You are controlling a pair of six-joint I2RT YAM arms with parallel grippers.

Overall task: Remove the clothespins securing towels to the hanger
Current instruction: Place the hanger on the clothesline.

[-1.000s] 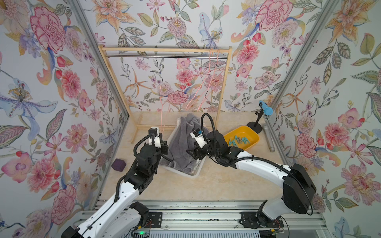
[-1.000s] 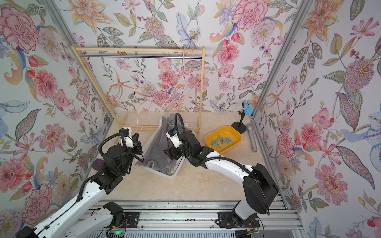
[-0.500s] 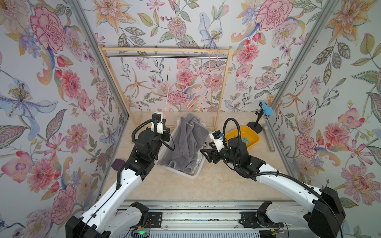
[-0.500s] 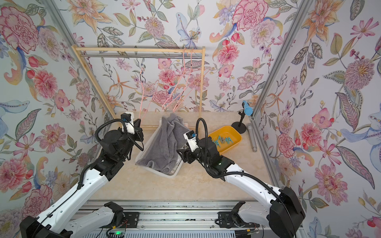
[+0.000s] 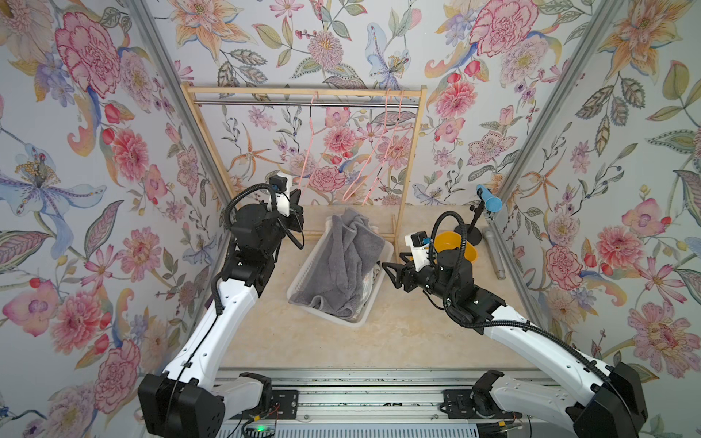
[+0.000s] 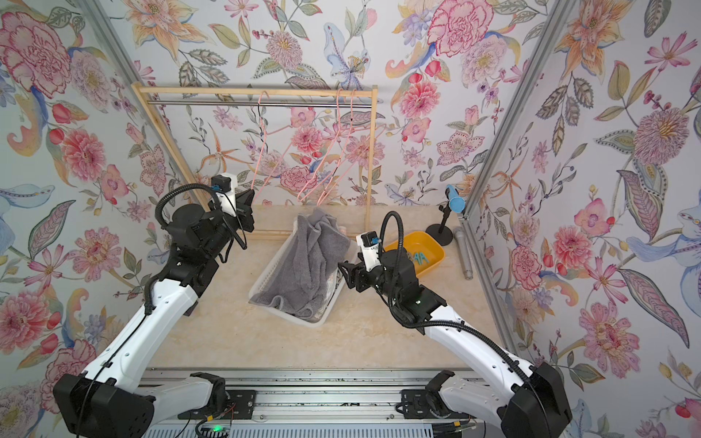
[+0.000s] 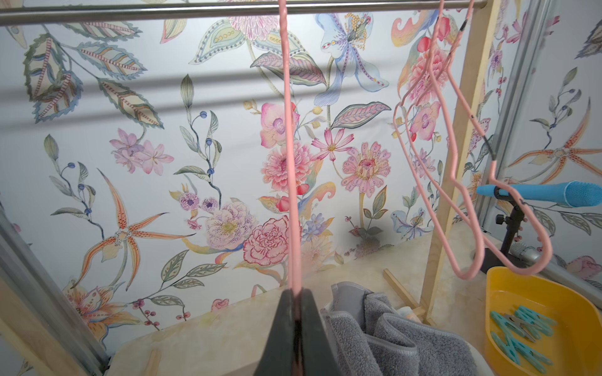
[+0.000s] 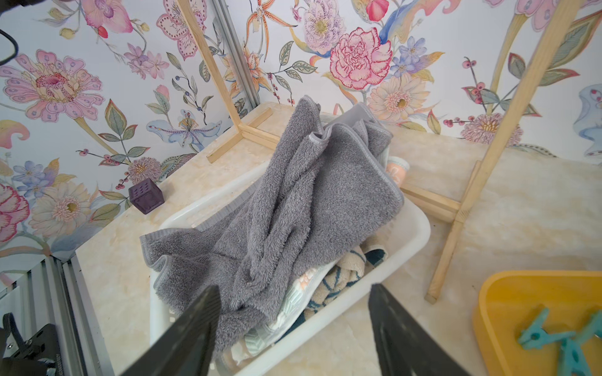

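Floral wallpaper walls in a cream marble desk. The right tool has drawn back from the white plastic basket and hangs released and empty beside it. The left tool stays clenched on a bare pink wire hanger. The grey terry towel lies heaped in the basket, unpinned. The teal plastic clothespins sit in the yellow tub, so the task looks essentially done.

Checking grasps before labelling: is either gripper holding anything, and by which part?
The left gripper is shut on the lower end of a pink hanger; the right gripper is open and empty.
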